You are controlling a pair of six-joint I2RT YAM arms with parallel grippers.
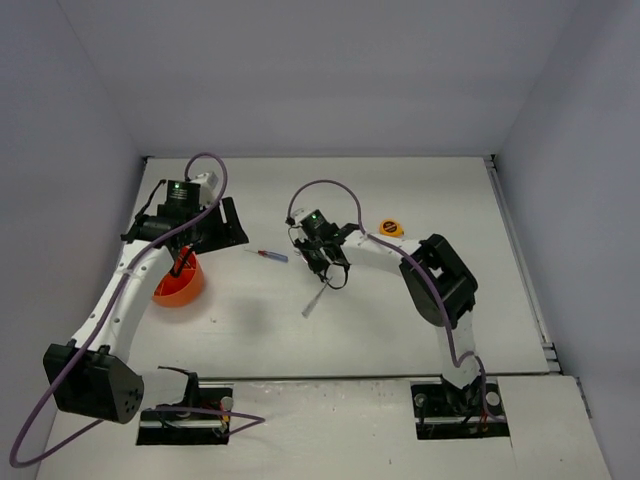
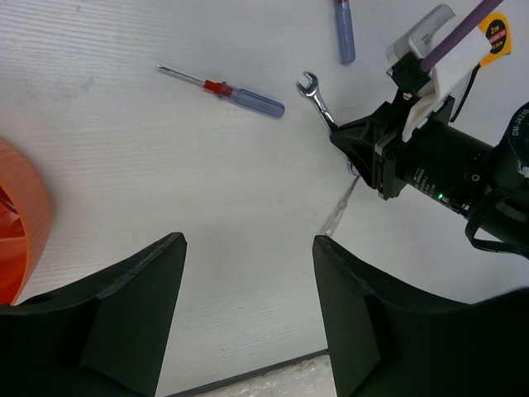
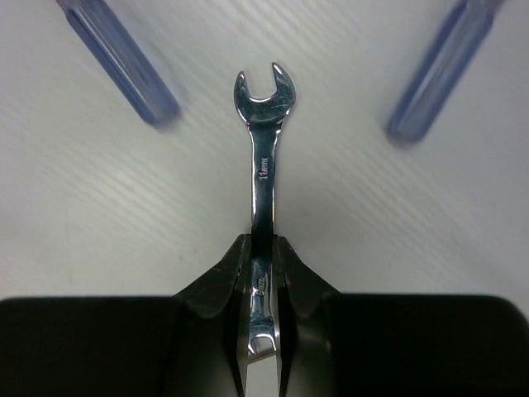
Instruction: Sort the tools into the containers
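My right gripper (image 1: 322, 264) is shut on the shaft of a thin silver wrench (image 3: 263, 161), whose open end points away from me, close over the table. The wrench also shows in the left wrist view (image 2: 317, 99), sticking out of the right gripper (image 2: 357, 147). A second silver tool (image 1: 313, 300) lies just in front of it. Two blue-handled screwdrivers (image 2: 235, 93) (image 2: 344, 33) lie on either side of the wrench. The orange-red tub (image 1: 180, 284) stands at the left. My left gripper (image 1: 226, 226) is open and empty, above the table beside the tub.
A yellow tape measure (image 1: 391, 228) lies behind the right arm and also shows in the left wrist view (image 2: 496, 35). The tub's rim (image 2: 21, 223) shows at the left edge of that view. White walls enclose the table on three sides.
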